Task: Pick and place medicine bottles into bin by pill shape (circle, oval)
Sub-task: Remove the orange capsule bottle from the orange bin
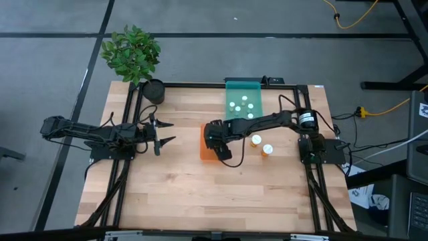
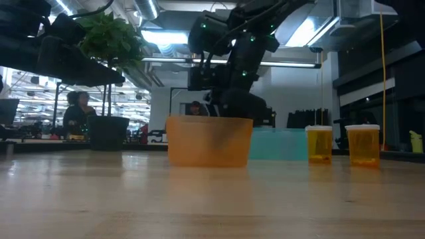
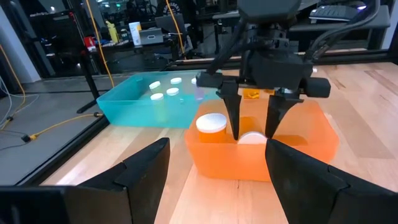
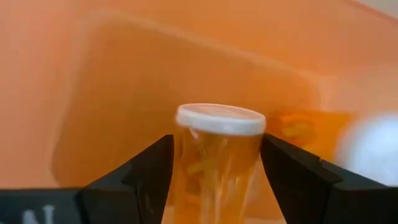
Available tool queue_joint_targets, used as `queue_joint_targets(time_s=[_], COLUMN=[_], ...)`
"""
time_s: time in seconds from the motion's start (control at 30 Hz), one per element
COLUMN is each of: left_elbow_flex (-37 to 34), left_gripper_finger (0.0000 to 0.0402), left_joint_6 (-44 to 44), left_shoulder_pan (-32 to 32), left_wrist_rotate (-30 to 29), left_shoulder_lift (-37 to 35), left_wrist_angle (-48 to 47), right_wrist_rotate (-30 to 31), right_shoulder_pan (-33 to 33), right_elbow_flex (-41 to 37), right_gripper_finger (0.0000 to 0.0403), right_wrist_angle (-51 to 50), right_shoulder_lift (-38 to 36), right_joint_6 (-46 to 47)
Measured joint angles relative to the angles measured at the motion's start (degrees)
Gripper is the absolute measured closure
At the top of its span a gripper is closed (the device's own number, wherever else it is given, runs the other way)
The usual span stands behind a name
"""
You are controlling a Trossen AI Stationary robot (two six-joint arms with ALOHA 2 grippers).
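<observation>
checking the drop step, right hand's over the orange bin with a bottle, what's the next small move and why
Probably open the right hand and let go. It holds an amber bottle tipped nearly on its side between its fingers, already down inside the orange bin, next to another white-capped bottle. Then lift straight up.

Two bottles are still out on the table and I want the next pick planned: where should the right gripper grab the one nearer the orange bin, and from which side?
Grip that bottle across its amber body just under the white cap, coming straight down from above. It stands upright and apart from the other bottle, so both flanks look free. The right gripper is busy over the orange bin; the left gripper waits open.
</observation>
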Motion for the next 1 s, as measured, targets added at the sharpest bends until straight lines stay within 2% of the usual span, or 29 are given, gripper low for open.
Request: queue_joint_targets(time_s=[0.27,0.6,1.0], left_elbow_flex=[0.0,0.0,0.0], left_gripper_finger=[0.0145,0.0145,0.0145], left_joint_6=[0.0,0.0,0.0], left_shoulder_pan=[0.0,0.0,0.0], left_wrist_rotate=[0.0,0.0,0.0], left_shoulder_lift=[0.0,0.0,0.0], left_wrist_angle=[0.0,0.0,0.0], right_wrist_rotate=[0.2,0.3,2.5], right_shoulder_pan=[0.0,0.0,2.0], right_elbow_flex=[0.5,2.3,5.0], right_gripper_finger=[0.0165,0.0201,0.0202], right_wrist_angle=[1.4,0.4,-1.6], right_shoulder_lift=[0.7,0.6,-1.6], right_joint_6=[0.2,0.5,0.7])
